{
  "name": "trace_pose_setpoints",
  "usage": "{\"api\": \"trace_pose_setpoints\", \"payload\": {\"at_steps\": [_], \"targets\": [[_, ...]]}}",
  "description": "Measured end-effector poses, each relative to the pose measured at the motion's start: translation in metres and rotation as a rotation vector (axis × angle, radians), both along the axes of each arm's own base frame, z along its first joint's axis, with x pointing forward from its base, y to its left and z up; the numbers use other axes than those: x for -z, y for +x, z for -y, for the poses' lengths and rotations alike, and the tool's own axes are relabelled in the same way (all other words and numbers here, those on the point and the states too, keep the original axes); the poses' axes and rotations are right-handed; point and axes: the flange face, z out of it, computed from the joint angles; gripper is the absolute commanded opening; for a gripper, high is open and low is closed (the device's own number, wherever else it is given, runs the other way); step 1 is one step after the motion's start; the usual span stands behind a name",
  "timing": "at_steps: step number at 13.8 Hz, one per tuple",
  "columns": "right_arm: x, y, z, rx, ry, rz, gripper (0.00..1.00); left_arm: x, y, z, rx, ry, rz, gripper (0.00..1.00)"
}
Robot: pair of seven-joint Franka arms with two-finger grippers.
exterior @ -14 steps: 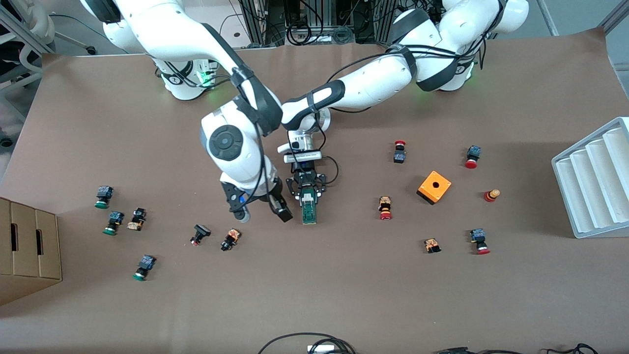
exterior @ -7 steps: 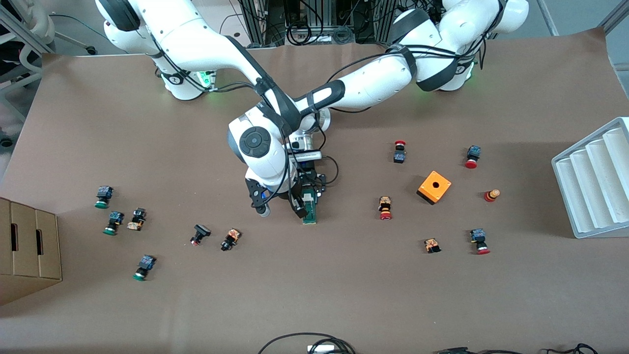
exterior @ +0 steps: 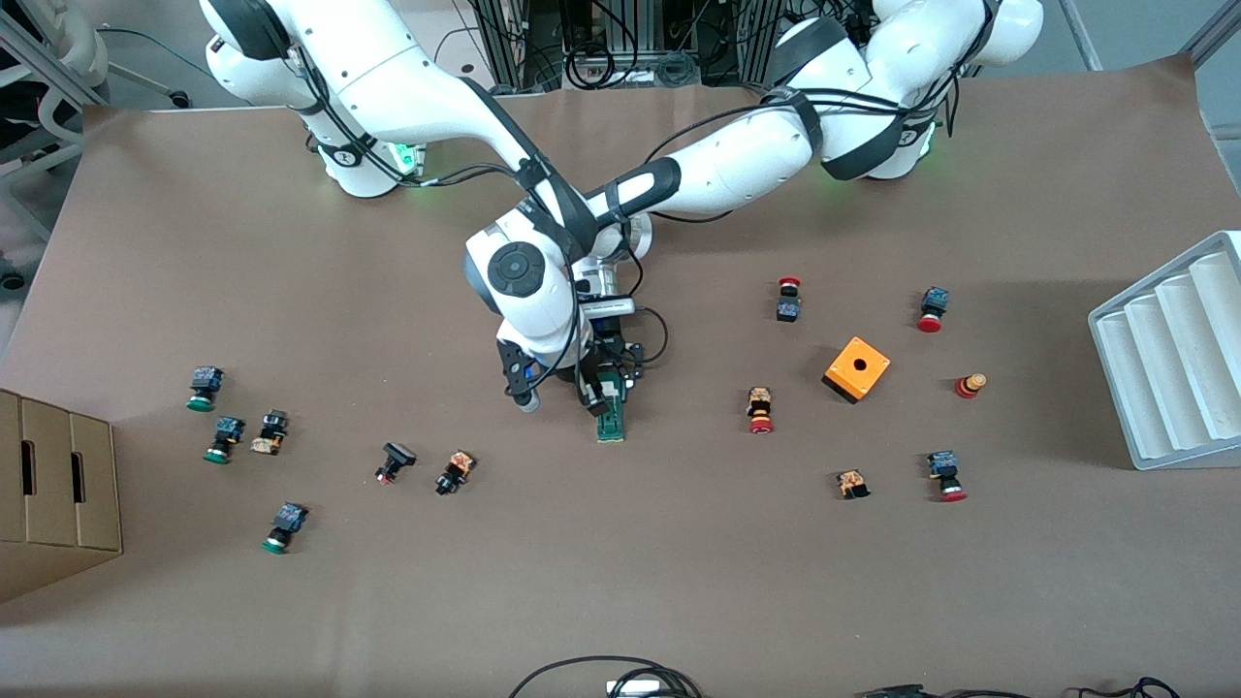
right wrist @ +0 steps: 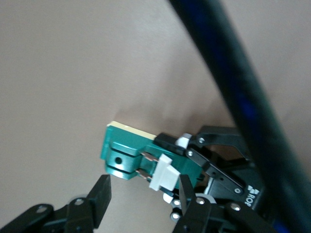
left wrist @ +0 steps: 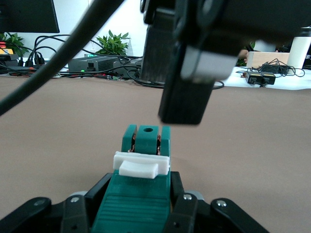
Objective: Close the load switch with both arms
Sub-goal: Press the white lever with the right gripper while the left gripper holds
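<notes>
The load switch [exterior: 610,415] is at the middle of the brown table [exterior: 620,601]. From my high camera its long green body points to 6 o'clock. I cannot tell if it rests on the table or sits just above it. Its small white block [exterior: 608,390] is at the 12 o'clock end, close to the grippers.

The left gripper [exterior: 609,380] comes in from 12 o'clock and is clenched on the green body of the switch. In the left wrist view I see the black fingers [left wrist: 181,211] hugging both sides of the switch [left wrist: 138,194], with the white block [left wrist: 141,165] on top.

The right gripper [exterior: 557,397] is at 9 o'clock from the switch, low over the table. Its fingers are apart. In the right wrist view one finger [right wrist: 101,190] is just beside the bare green end and is not touching it. The other finger [right wrist: 187,190] is up by the white block [right wrist: 163,175]. So it grasps nothing.

An orange box [exterior: 857,368] with a hole sits at 3 o'clock from the switch, well apart. Small red push buttons [exterior: 760,409] lie around that box. Green push buttons [exterior: 225,438] lie out at 9 o'clock, near a cardboard box [exterior: 58,485]. A white tray [exterior: 1173,359] is at the left arm's end of the table.
</notes>
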Motion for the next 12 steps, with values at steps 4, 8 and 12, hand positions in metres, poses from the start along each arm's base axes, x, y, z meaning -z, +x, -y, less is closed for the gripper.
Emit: {"api": "trace_pose_setpoints", "payload": {"at_steps": [4,8,12], "targets": [[0.007,-0.013,-0.008,0.018,-0.002,-0.012,0.65,0.0,0.0,0.0,0.0,0.0,0.0,0.49],[0.026,-0.013,-0.006,0.026,-0.004,-0.003,0.63,0.0,0.0,0.0,0.0,0.001,0.0,0.51],[0.038,-0.012,-0.006,0.041,0.001,-0.007,0.6,0.0,0.0,0.0,0.001,0.002,0.001,0.53]]}}
